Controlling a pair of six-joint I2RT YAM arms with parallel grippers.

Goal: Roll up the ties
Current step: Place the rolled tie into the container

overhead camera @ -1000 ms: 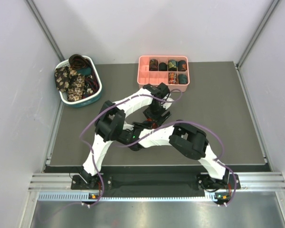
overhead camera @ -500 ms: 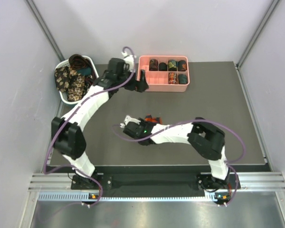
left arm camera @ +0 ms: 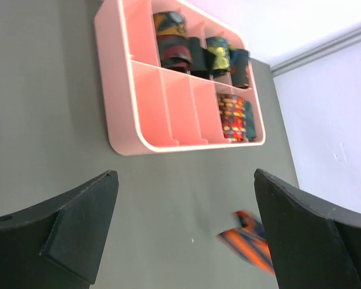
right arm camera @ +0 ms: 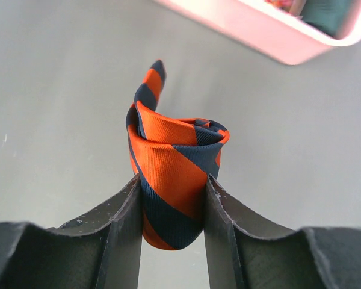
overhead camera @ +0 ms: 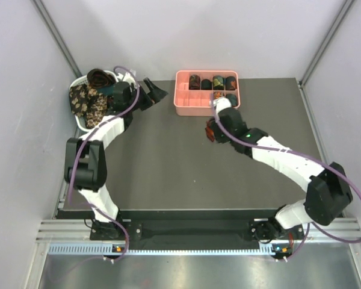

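My right gripper [right arm camera: 171, 180] is shut on a rolled orange-and-dark striped tie [right arm camera: 174, 144], held upright above the mat with its tail end sticking up behind. In the top view this gripper [overhead camera: 212, 130] hangs just in front of the pink tray [overhead camera: 189, 103]. My left gripper [left arm camera: 185, 180] is open and empty, and in the top view [overhead camera: 155, 93] it sits between the basket and the tray. The striped tie shows blurred in the left wrist view [left arm camera: 253, 244]. Floral brown-cream and dark ties [overhead camera: 87, 102] lie heaped in the basket [overhead camera: 96, 129].
The pink tray [left arm camera: 168, 114] holds several rolled ties [left arm camera: 174, 42] in its back row and right front compartments; three front compartments hold nothing. Its front edge shows in the right wrist view [right arm camera: 277, 36]. Grey walls close in the mat on three sides.
The left arm swung from the mat's middle to the far left by the basket, gripper open. The right gripper carried the striped coil from the middle toward the tray.
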